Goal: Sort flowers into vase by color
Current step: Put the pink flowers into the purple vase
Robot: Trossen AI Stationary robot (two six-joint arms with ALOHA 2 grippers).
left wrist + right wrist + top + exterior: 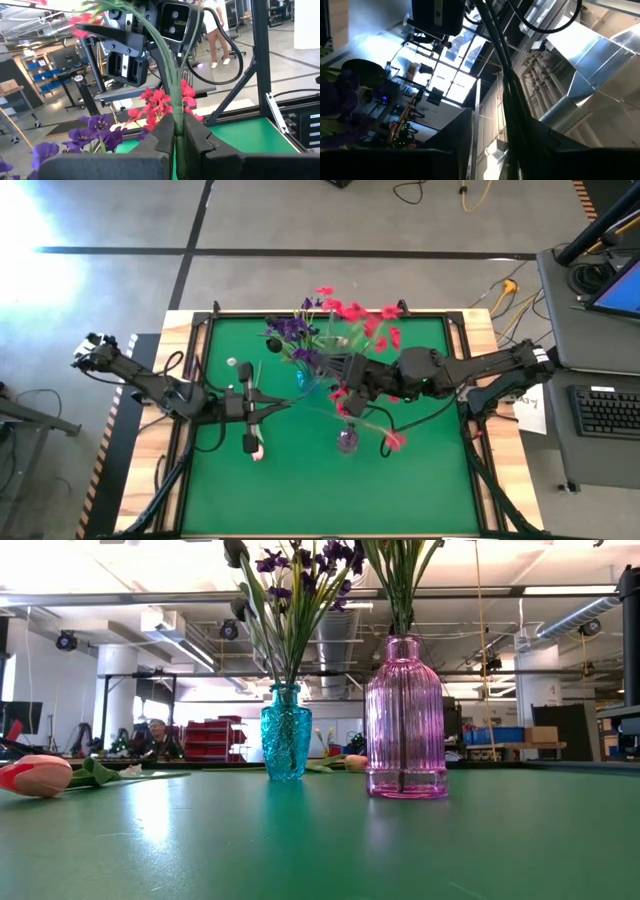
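**Left arm holds a stem, right gripper's hold unclear**

The left end effector (250, 406) is at about 9 o'clock on the green surface (420, 480). It is clamped on a single green stem (172, 90), which rises between its tips and arches away overhead. The blossom on that stem is red. The right end effector (345, 370) hovers just at 3 o'clock of the blue vase (286, 735), among the red flowers (352, 312). It is partly open, but I cannot tell whether it has hold of anything.

The blue vase is at about 11 o'clock from the surface's middle and carries the purple flowers (292, 330). The pink vase (405, 720) is nearer the middle, at about 4 o'clock, with a bundle of green stems in its neck. One white-pink tulip (35, 775) lies flat on the surface at about 8 o'clock, just beside the left arm and apart from both vases.

By my judgement the sort is well along: two colours are bunched, the tulip waits, and the step in hand concerns the gripped stem, though I cannot tell what part the right gripper has in it.

The next move would be to bring the stem over the vase of matching colour, and lower its foot into the narrow neck. The stems already there crowd that opening, and the left arm is close by, so the approach needs care.
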